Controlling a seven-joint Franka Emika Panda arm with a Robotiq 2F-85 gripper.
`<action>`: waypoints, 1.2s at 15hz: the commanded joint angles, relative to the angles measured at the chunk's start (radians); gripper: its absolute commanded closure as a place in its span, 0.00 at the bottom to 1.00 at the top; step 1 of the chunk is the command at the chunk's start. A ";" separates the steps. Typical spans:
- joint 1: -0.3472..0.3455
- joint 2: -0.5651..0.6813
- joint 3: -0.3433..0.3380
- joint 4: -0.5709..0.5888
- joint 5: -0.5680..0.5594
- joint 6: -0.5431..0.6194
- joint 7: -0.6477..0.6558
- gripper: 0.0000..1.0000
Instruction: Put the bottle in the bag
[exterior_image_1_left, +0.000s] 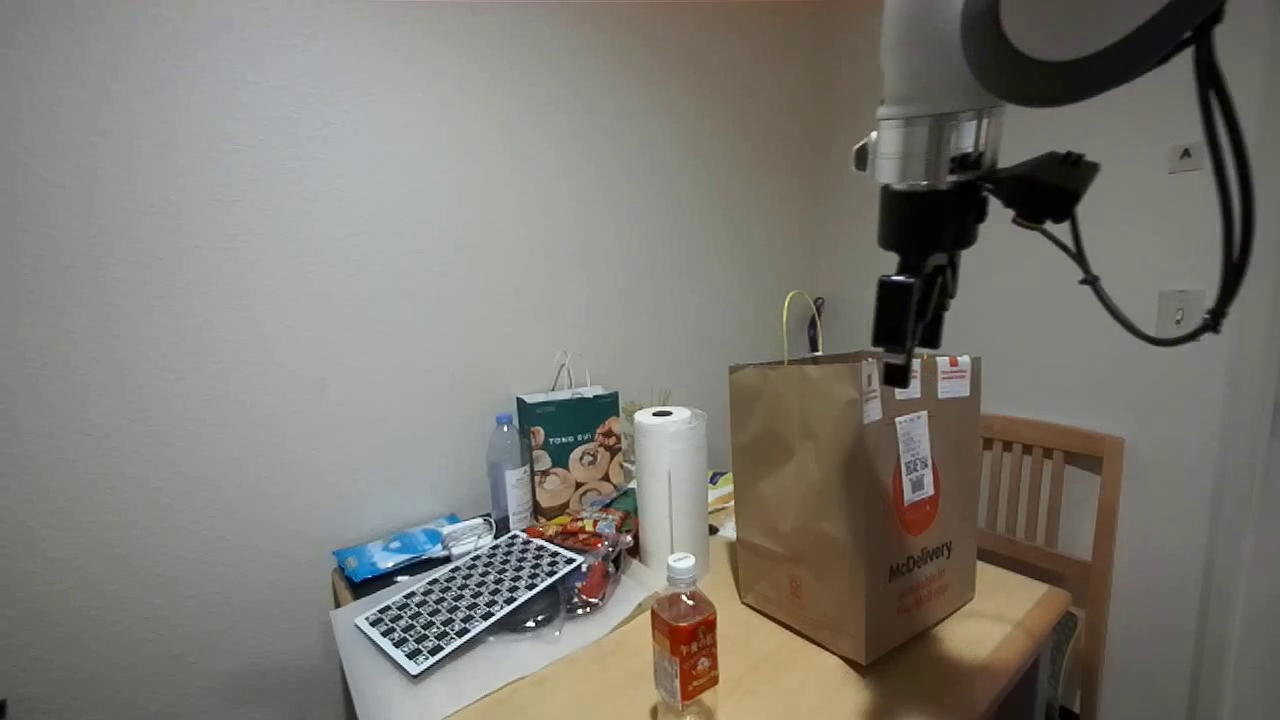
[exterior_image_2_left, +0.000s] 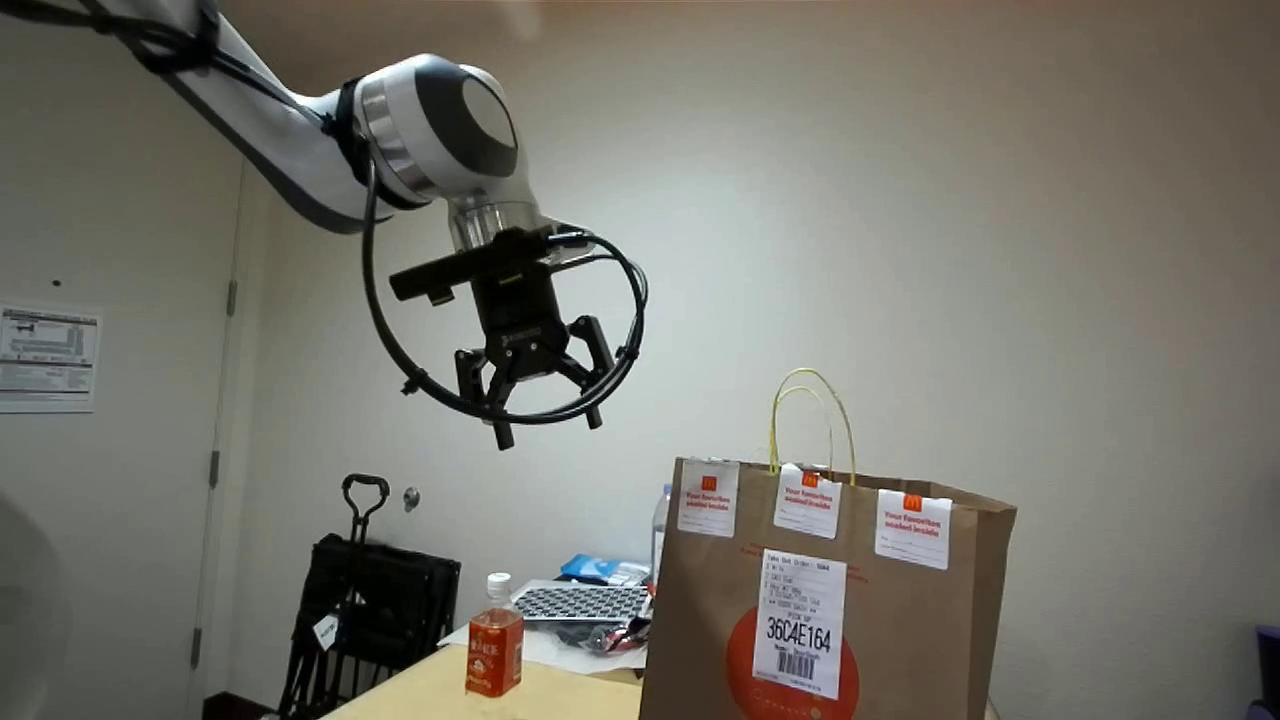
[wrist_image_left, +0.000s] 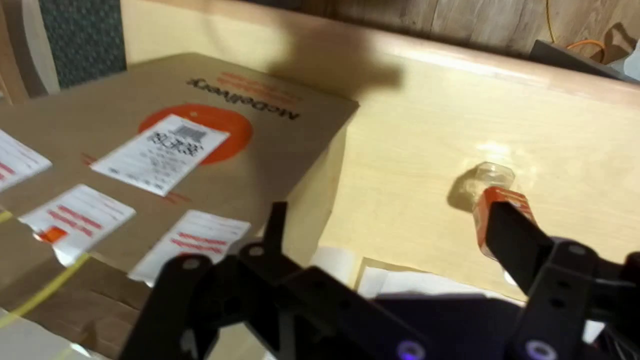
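Observation:
The bottle (exterior_image_1_left: 685, 645) stands upright on the wooden table, with orange contents, a red label and a white cap. It also shows in an exterior view (exterior_image_2_left: 495, 650) and, partly behind a finger, in the wrist view (wrist_image_left: 483, 217). The bag (exterior_image_1_left: 800, 500) is a tall brown paper bag with pale yellow handles, upright beside the bottle. It also shows in an exterior view (exterior_image_2_left: 925, 620) and at the left of the wrist view (wrist_image_left: 280, 150). My gripper (exterior_image_2_left: 549, 428) is open and empty, pointing down, well above the bottle. The bag's inside is hidden.
A white paper towel roll (exterior_image_1_left: 670, 490) stands behind the bottle, beside the bag. A checkered board (exterior_image_1_left: 470, 600), plastic-wrapped items (exterior_image_1_left: 595, 580), a green printed bag (exterior_image_1_left: 570, 450) and a blue-capped bottle (exterior_image_1_left: 508, 470) crowd the table's back. A wooden chair (exterior_image_1_left: 1055, 450) stands behind the bag.

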 joint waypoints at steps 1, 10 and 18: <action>0.046 0.243 0.050 0.167 -0.001 0.075 -0.029 0.00; 0.061 0.313 0.076 0.227 -0.012 0.073 0.000 0.00; 0.085 0.380 0.074 0.187 0.256 0.053 0.070 0.00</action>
